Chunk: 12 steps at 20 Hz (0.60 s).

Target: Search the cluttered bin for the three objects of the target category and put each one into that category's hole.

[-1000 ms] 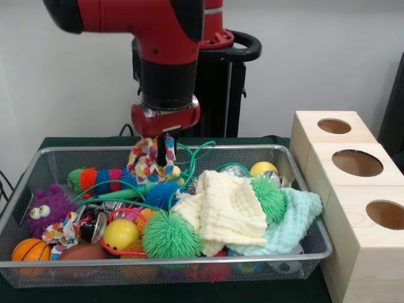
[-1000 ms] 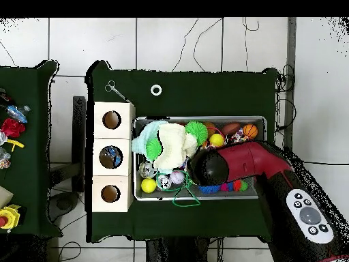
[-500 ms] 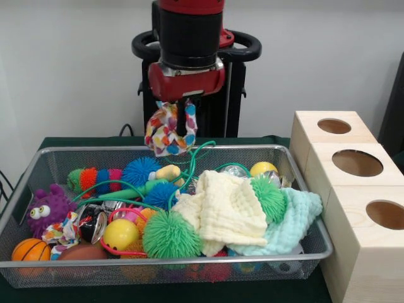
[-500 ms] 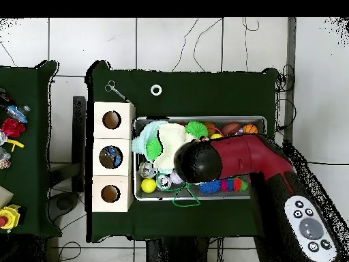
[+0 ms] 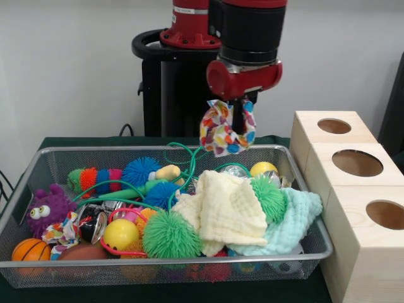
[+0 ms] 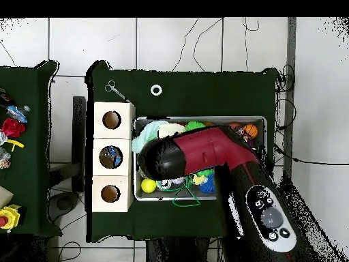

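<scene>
The red and black arm's gripper (image 5: pixel 238 117) hangs above the far rim of the wire mesh bin (image 5: pixel 158 260), and its dark fingers are closed on a ring of cloth with many coloured dots (image 5: pixel 227 130). This cloth ring is lifted clear of the pile and dangles in the air, over the back part of the bin and toward the side of the boxes.

Under it, the bin is full. A cream folded cloth (image 5: pixel 227 211) lies on a pale mint towel (image 5: pixel 290 221), with a green spiky rubber ball (image 5: pixel 169 236) in front and a second green spiky ball (image 5: pixel 270 197) on the cloths. A purple fuzzy toy with big eyes (image 5: pixel 47 207) and a small orange basketball (image 5: pixel 30 250) sit at the other end. A thin green cord (image 5: pixel 186 165) loops over the toys.

Beside the bin stand three pale wooden boxes (image 5: pixel 363 218) in a row, each with a round hole on top.

From above, the dark green cloth on the table (image 6: pixel 204 89) shows well; the bin and the row of boxes (image 6: pixel 111 156) rest on it, touching or almost touching. A small white ring (image 6: pixel 156 89) and a metal tool like scissors (image 6: pixel 116 90) lie on the bare cloth, apart from the bin. The floor around is of light tiles (image 6: pixel 88 41), with thin cables across it. A second dark table (image 6: pixel 24 150) stands at the side with small toys on its edge.
</scene>
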Tool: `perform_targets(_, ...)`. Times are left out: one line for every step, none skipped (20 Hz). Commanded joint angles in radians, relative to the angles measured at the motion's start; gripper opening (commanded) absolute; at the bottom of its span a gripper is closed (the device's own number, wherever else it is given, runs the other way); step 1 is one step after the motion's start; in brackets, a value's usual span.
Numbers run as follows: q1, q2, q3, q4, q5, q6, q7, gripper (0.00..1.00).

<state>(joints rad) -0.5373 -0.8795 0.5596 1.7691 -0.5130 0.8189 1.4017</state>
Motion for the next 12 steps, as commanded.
perform_targets(0.034,0.033,-0.074,-0.028,0.035,-0.001,0.188,0.00)
perform_targets(0.035,0.036,-0.067,-0.033,0.046,0.003,0.175,0.00)
perform_targets(0.036,0.040,-0.063,-0.042,0.054,0.006,0.165,0.00)
perform_targets(0.040,0.040,-0.067,-0.050,0.063,0.008,0.170,0.00)
perform_targets(0.050,0.040,-0.077,-0.068,0.072,0.014,0.188,0.00)
perform_targets(0.058,0.038,-0.087,-0.083,0.084,0.022,0.208,0.00)
perform_targets(0.069,0.041,-0.096,-0.106,0.095,0.031,0.226,0.00)
perform_targets(0.078,0.047,-0.103,-0.135,0.103,0.054,0.229,0.00)
perform_targets(0.086,0.062,-0.106,-0.166,0.110,0.068,0.226,0.00)
perform_targets(0.095,0.074,-0.114,-0.197,0.115,0.081,0.228,0.00)
perform_targets(0.104,0.087,-0.121,-0.229,0.119,0.094,0.230,0.00)
perform_targets(0.114,0.103,-0.133,-0.260,0.123,0.100,0.241,0.00)
